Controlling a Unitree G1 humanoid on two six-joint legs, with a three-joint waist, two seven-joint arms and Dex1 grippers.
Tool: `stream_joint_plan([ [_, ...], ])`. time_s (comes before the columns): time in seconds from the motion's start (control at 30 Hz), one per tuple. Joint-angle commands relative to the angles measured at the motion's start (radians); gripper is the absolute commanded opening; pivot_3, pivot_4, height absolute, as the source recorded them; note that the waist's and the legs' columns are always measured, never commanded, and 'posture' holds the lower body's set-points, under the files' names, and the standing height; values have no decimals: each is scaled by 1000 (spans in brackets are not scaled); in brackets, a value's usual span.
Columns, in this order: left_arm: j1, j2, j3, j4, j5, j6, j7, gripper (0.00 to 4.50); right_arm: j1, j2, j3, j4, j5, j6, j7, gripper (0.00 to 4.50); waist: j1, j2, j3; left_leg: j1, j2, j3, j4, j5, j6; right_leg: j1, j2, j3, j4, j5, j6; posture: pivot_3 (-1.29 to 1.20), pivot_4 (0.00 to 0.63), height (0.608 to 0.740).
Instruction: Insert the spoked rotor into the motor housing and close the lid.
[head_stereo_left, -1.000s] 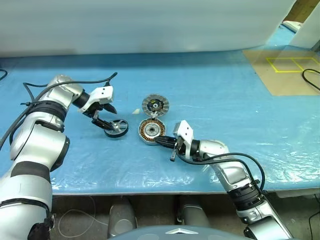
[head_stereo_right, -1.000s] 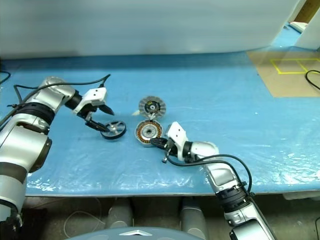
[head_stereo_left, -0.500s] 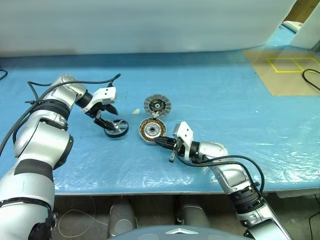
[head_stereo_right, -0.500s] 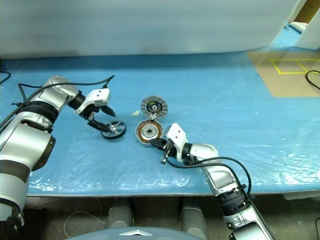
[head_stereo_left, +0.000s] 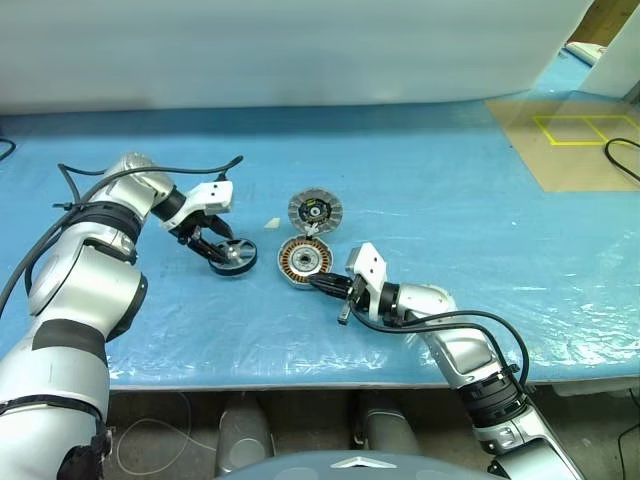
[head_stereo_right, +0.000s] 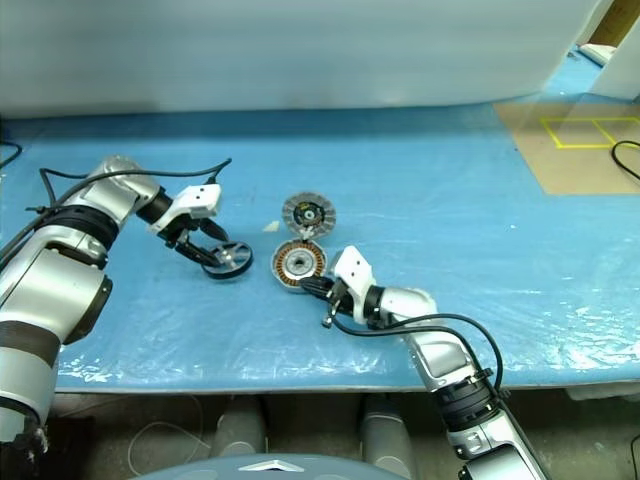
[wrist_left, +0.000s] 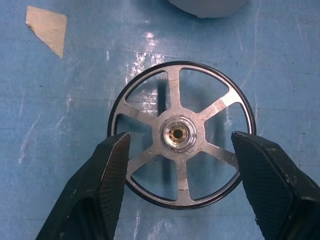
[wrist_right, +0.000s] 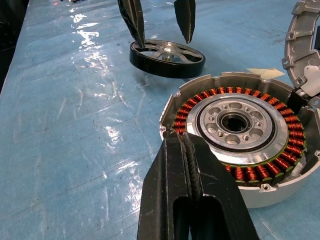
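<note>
Spoked rotor (wrist_left: 181, 134) lies flat on the blue table cover (head_stereo_left: 450, 180), to the left of the motor housing (head_stereo_left: 304, 259) and apart from it. Your left gripper (head_stereo_left: 222, 248) is directly over it, pointing steeply down. In the left wrist view the two fingers (wrist_left: 97, 190) stand spread, their tips within the rim's width, with the hub centred between them. Neither pad can be confirmed as touching the hub; treat the hub as straddled, not yet held.

The relation that governs your next move: the rotor has no long axis, so grip direction is free, but the jaws must close squarely on its central hub. The alignment looks sound from here.

Housing sits open-face up, copper windings and silver centre exposed, with the lid (head_stereo_left: 314, 210) swung back just behind it, ribbed face up, joined at the housing's far edge. The carry from rotor to housing is a short move to the right.

Your right gripper (head_stereo_left: 322, 285) has its fingers pressed together, holding nothing, with the tips at the housing's near rim. It appears placed to steady the shell. The left arm is plainly nearer the rotor; the pick falls to it.

A small tan scrap (head_stereo_left: 271, 222) lies on the cover between rotor and lid, clear of the path.
</note>
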Motion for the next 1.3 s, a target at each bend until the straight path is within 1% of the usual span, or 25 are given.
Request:
stream_joint_plan([
  [0.03, 5, 4, -1, -14, -18, 6, -5, 3404, 10, -4, 6, -18, -3, 8, -7, 0, 0, 0, 0, 0, 0, 0, 0, 0, 0, 0, 0, 0, 0, 0, 0, 0, 150, 740],
  [0.57, 18, -22, 35, -8, -2, 10, -5, 3404, 11, -9, 7, -15, -9, 4, -11, 0, 0, 0, 0, 0, 0, 0, 0, 0, 0, 1, 0, 0, -1, 0, 0, 0, 150, 740],
  [0.6, 16, -22, 37, -7, -1, 12, -5, 3039, 11, -10, 8, -15, -10, 4, -11, 0, 0, 0, 0, 0, 0, 0, 0, 0, 0, 1, 0, 0, -1, 0, 0, 0, 150, 740],
  [0.67, 13, -20, 39, -6, -2, 16, -5, 2566, 10, -10, 8, -14, -10, 3, -10, 0, 0, 0, 0, 0, 0, 0, 0, 0, 0, 1, 0, 0, -1, 0, 0, 0, 150, 740],
  [0.77, 13, -19, 41, -7, 0, 19, -5, 1520, 6, -8, 9, -11, -11, 2, -11, 0, 1, 0, 0, 1, 0, 0, 0, 0, 0, 1, 0, 0, -1, 0, 0, 0, 150, 740],
  [0.8, 13, -18, 42, -7, 0, 20, -5, 1412, 5, -7, 10, -10, -11, 2, -11, 0, 1, 0, 0, 1, 0, 0, 0, 0, 0, 2, 0, 0, -2, 0, 0, 0, 150, 740],
  [1.0, 22, -9, 47, -17, 1, -3, -5, 1412, 3, -8, 10, -5, -13, 1, -8, 0, 2, 0, 0, 1, 0, 0, -1, 0, 0, 3, 0, 0, -3, 0, 0, 0, 150, 740],
  [1.07, 18, 0, 60, -32, -30, -10, -5, 1412, 4, -11, 7, -9, -12, 2, -7, 0, 1, 0, 0, 1, 0, 0, -1, 0, 0, 3, 0, 0, -3, 0, 0, 0, 150, 740],
  [1.17, 8, 21, 89, -79, -113, -19, -5, 1412, 1, -16, 0, -11, -9, 3, -5, 0, 1, 0, 0, 1, 0, 0, -1, 0, 0, 3, 0, 0, -4, 0, 0, 0, 150, 740],
  [1.3, 11, 62, 78, -149, -202, 10, -5, 1412, 2, -21, -8, -14, -3, 3, -4, 0, 1, 0, 0, 1, 0, 0, -2, 0, 0, 3, 0, 0, -5, 0, 0, 0, 150, 740],
])
